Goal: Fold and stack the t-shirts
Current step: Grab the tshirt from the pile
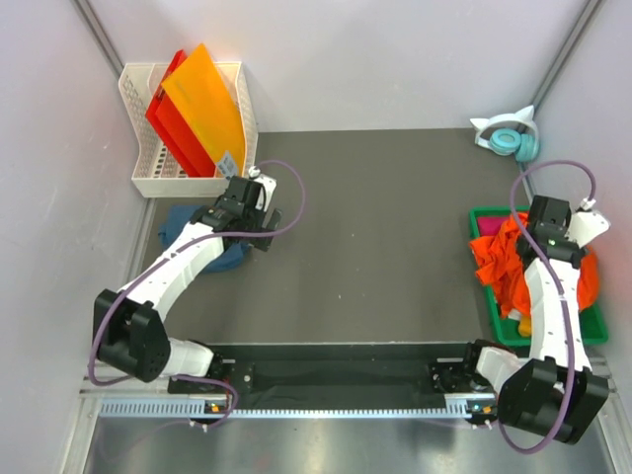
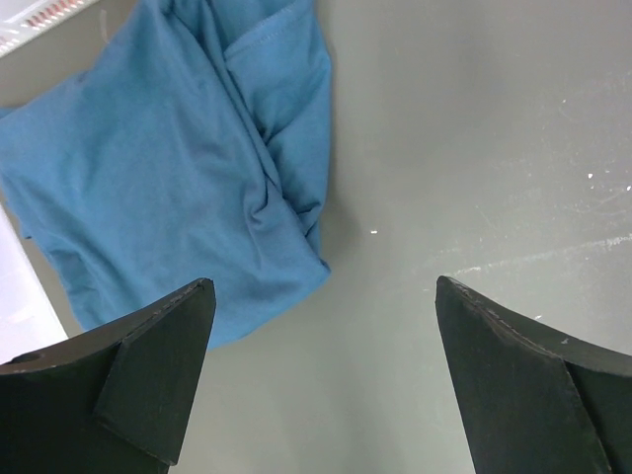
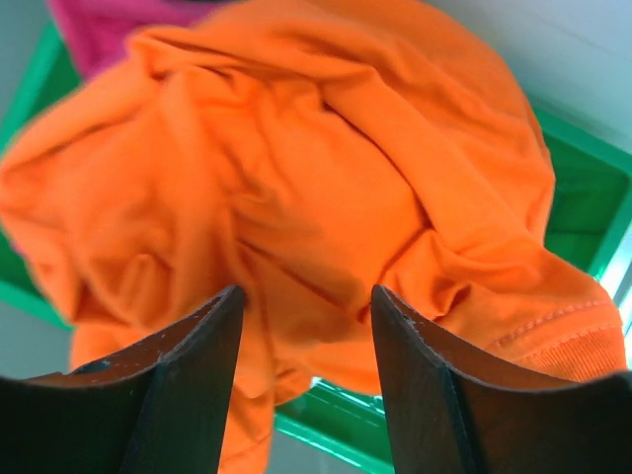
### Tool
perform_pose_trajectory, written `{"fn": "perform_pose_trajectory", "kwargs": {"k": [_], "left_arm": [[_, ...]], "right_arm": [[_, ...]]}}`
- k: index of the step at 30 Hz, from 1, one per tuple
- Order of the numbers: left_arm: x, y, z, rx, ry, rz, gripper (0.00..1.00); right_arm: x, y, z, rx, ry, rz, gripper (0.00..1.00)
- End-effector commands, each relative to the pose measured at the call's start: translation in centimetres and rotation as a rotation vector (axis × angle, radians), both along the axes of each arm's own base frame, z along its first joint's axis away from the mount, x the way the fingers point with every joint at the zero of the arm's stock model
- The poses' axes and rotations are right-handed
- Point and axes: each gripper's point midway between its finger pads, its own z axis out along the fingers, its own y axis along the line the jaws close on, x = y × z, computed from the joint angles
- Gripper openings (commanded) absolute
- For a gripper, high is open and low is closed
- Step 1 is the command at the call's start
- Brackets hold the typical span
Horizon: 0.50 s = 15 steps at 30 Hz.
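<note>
The step in hand looks like fetching the next garment from the green bin (image 1: 484, 213) at the right edge of the top view. The right gripper (image 3: 308, 296) hangs over it with its fingers spread. The orange t-shirt (image 3: 296, 168) fills the frame behind them in a loose heap, and nothing appears caught between the pads, though the cloth is close enough that light contact cannot be ruled out. A magenta t-shirt (image 3: 99, 25) peeks out at the upper left of that wrist view.

To do this well, aim for an edge, not the middle of the mound. The stitched hem at the lower right of the right wrist view is the best handle (a single seam lifts cleanly, while a fistful of folds drags its neighbours along). Close on it firmly, then rise straight up until the shirt clears the bin's rim. Then carry it toward the bare centre of the table (image 1: 375, 227).

The left gripper (image 2: 324, 286) is wide apart and holds nothing. It sits just beside the teal-blue t-shirt (image 2: 178, 168), which lies folded at the left of the top view, partly under the arm. That arm should probably meet the orange shirt at the centre and help spread it flat.
</note>
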Motion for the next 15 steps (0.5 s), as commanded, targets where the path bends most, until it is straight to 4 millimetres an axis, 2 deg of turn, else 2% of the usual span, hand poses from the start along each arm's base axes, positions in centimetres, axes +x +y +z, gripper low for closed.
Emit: {"fn": "perform_pose_trajectory", "kwargs": {"k": [1, 6, 8, 11, 12, 13, 15], "left_arm": [[1.0, -0.6, 0.3, -0.025, -0.004, -0.004, 0.97], [1.3, -1.0, -0.1, -0.023, 0.016, -0.012, 0.96], [1.3, -1.1, -0.3, -0.022, 0.035, -0.015, 0.96], [1.4, -1.2, -0.3, -0.024, 0.041, -0.011, 0.96], [1.4, -1.2, -0.3, -0.023, 0.04, -0.01, 0.96], [1.4, -1.2, -0.3, -0.021, 0.04, -0.012, 0.96], [1.4, -1.1, -0.3, -0.019, 0.039, -0.007, 0.96]], "right_arm": [[-0.9, -0.5, -1.6, 0.019, -0.006, -0.061, 0.55], [-1.0, -0.1, -4.5, 0.06, 0.07, -0.044, 0.57], [-0.8, -0.1, -4.8, 0.065, 0.077, -0.044, 0.57], [-0.4, 0.1, -4.9, 0.075, 0.065, -0.028, 0.32], [-0.3, 0.1, -4.4, 0.074, 0.043, -0.024, 0.13], [-0.1, 0.3, -4.1, 0.075, 0.023, -0.016, 0.01], [0.9, 0.8, -2.5, 0.075, -0.058, 0.027, 0.0]]}}
